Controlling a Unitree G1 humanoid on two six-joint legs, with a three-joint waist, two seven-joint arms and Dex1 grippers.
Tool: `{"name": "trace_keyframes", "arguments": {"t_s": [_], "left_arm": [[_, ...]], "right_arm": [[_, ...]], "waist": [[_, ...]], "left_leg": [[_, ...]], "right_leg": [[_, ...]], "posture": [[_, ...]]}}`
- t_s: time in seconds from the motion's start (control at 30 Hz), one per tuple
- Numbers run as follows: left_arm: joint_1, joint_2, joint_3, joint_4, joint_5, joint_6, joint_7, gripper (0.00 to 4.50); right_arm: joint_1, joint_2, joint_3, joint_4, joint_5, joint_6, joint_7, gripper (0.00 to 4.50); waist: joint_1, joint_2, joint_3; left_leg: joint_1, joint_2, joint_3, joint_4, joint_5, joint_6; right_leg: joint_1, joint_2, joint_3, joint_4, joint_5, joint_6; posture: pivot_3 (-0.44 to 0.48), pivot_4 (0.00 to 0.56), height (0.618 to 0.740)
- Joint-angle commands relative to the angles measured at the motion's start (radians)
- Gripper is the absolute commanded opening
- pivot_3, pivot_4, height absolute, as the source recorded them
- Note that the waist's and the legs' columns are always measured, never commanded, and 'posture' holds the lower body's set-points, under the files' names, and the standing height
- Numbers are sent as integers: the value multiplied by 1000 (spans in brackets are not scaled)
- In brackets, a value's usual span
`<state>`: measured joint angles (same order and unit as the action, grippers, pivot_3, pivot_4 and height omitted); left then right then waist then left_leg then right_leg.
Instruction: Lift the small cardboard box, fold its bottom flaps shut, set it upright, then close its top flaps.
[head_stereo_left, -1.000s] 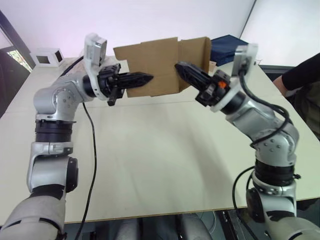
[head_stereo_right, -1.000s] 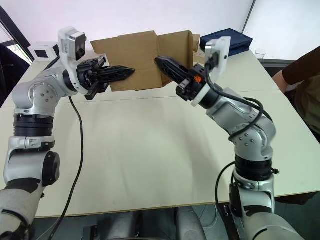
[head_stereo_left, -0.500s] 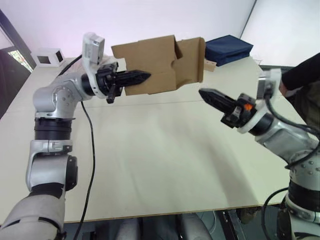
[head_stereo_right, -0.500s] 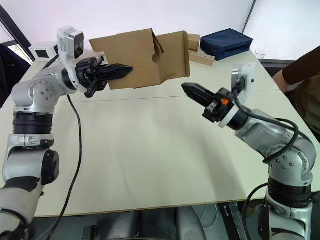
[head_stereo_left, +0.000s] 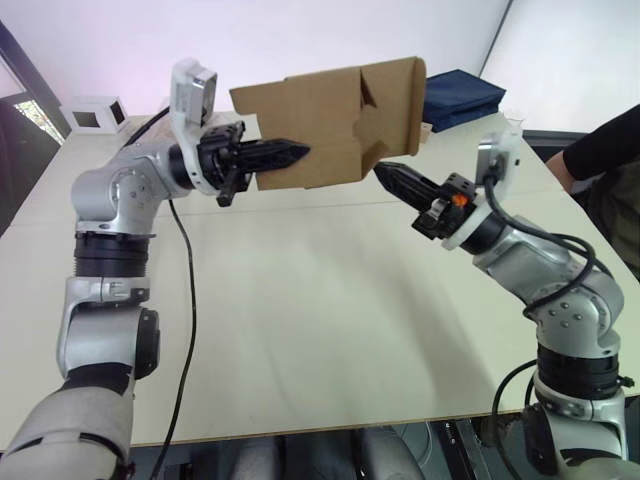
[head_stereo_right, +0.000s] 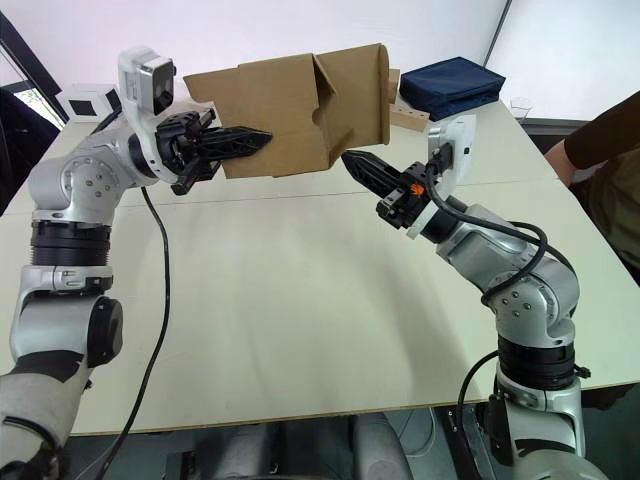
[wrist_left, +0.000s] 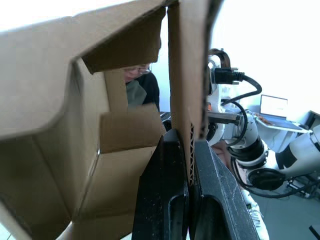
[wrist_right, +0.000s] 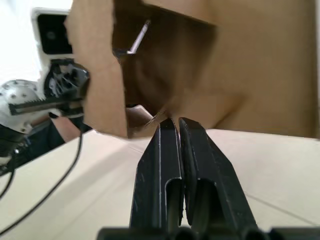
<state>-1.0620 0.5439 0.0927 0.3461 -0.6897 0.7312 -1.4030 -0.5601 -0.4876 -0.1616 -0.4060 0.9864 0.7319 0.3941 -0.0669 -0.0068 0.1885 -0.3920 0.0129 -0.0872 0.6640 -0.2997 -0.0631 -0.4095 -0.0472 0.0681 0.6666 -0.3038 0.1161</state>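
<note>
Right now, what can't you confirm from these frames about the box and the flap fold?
- Whether the right end effector touches the small cardboard box: head views show its tip at the lower edge, contact too fine to tell.
- The box's far side: head views, hidden by its own walls.
- The box's outer edges: left wrist view, cut off by the frame.
- The flap edges: right wrist view, blurred up close.
- What the left end effector clamps is clear: one box wall.

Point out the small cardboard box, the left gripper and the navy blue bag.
small cardboard box (head_stereo_left: 310, 125), left eye view, its broad side panel.
left gripper (head_stereo_left: 300, 152), left eye view, fingertips.
navy blue bag (head_stereo_right: 450, 82), right eye view, top surface.
</note>
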Motion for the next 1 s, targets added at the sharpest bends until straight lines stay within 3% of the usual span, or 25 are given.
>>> {"name": "trace_keyframes", "arguments": {"t_s": [0.03,0.63,0.87,1.0], "left_arm": [[-5,-1,9,-46,-24,9,-2,0],[2,-13,11,-51,-10,7,6,0],[-5,-7,25,-49,-19,3,5,0],[-5,-8,28,-53,-23,4,8,0]], "right_arm": [[-33,20,0,-7,4,-20,19,94],[-45,50,12,-32,34,19,37,94],[12,-86,-220,11,320,102,53,94],[4,-96,-321,103,404,70,9,94]], "waist": [[-1,0,0],[-1,0,0],[9,0,0],[9,0,0]], "left_leg": [[0,0,0,0,0,0],[0,0,0,0,0,0],[0,0,0,0,0,1],[0,0,0,0,-1,3]], "right_leg": [[0,0,0,0,0,0],[0,0,0,0,0,0],[0,-1,0,0,0,0],[0,0,0,0,0,0]], "posture": [[0,150,740],[0,150,740],[0,150,740],[0,150,740]]}}
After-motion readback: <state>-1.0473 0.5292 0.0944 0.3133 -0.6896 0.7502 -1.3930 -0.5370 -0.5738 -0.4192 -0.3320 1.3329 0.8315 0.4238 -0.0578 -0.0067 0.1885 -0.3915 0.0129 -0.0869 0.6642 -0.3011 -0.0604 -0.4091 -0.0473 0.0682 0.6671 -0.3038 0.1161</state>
